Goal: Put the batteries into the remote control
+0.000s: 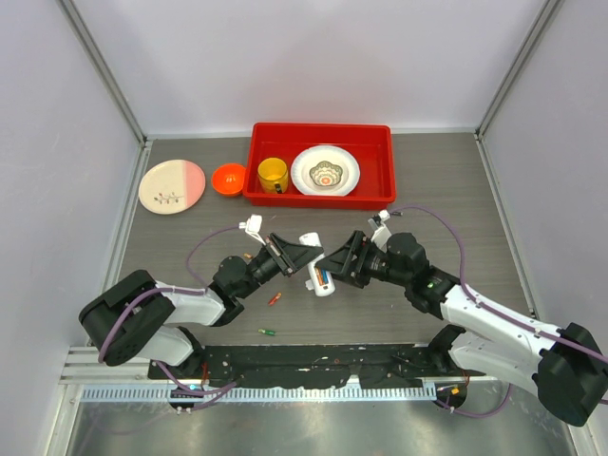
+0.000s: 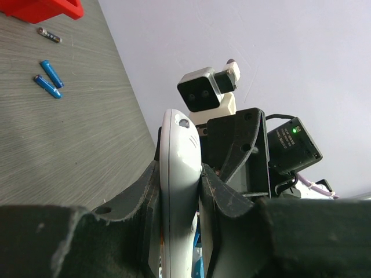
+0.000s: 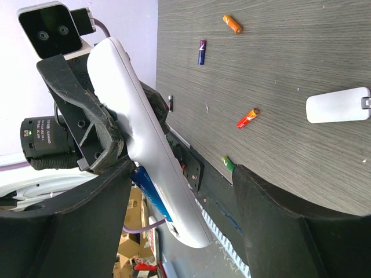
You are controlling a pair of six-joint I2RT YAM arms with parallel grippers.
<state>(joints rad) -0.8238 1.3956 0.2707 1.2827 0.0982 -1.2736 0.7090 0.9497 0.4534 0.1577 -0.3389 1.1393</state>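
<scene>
Left pincer (image 2: 179,176) was clamped tight across the slim white plastic remote control (image 3: 133,110). It held the remote edge-on, clear of the bench, with the back open. Right pincer (image 3: 182,174) stood wide apart and empty. Its matte black, rough-edged fingers flanked the remote's lower end, touching nothing as far as I could see.

Progress:
- The smooth white oblong back cover (image 3: 338,105) was off. It lay flat on the grey wood-grain bench (image 3: 290,58), well out beyond the right pincer's far finger.
- One thin blue cylindrical battery (image 3: 149,188) lay along the open bay, just beside the right pincer's near finger. I could not tell whether it was fully seated.
- From overhead a red streak showed next to the blue in the bay. It may have been a second cell, but it was too small to be sure.

Left to do, by my reckoning: fill any open slot, then snap the cover back on.

Loose batteries on the bench, all small glossy cylinders:
- An orange cell (image 3: 232,23) and a dark purple cell (image 3: 202,52), far out past the right pincer.
- A red-and-orange cell (image 3: 247,118) nearer in.
- A green cell (image 3: 228,164) just off the far fingertip.
- Two more blue cells (image 2: 52,73) side by side, well apart from the left pincer.

The remote's shell was rounded and slightly shiny.
</scene>
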